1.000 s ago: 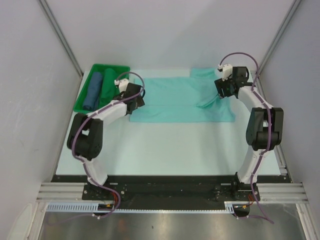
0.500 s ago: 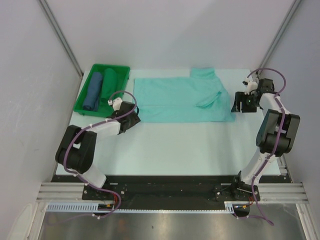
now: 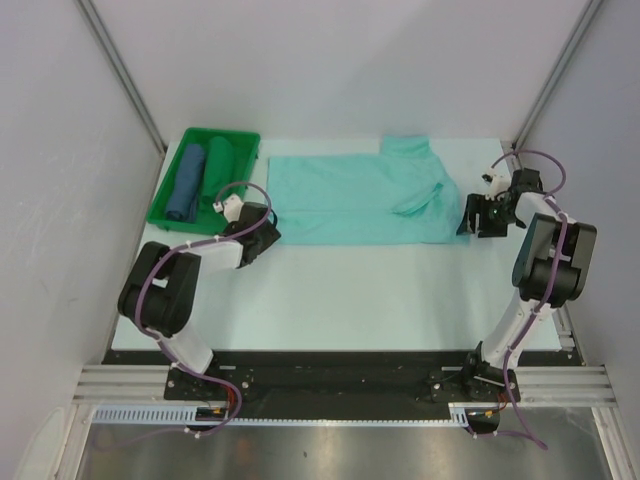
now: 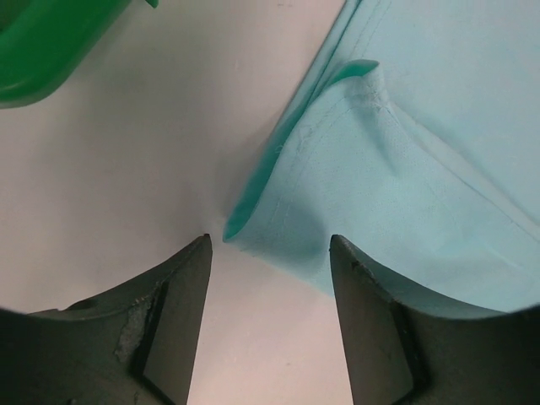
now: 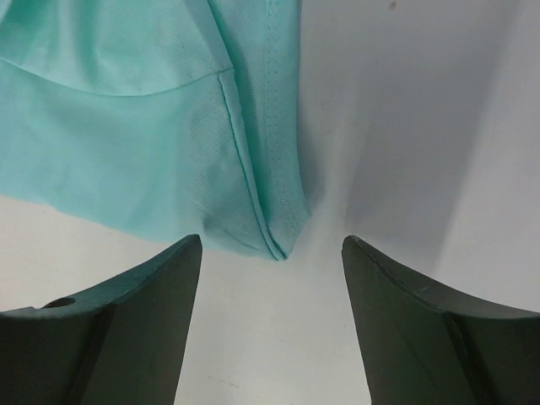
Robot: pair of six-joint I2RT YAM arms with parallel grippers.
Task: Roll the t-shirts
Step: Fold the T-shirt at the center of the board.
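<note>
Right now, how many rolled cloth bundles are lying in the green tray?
2. A blue roll lies along the left side of the green tray, and a dark green roll lies beside it on the right. Anything underneath them would be hidden from the overhead view.

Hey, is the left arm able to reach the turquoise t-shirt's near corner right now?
Probably yes: the left hand sits open right at a corner of the t-shirt, with nothing lying between them.
</note>
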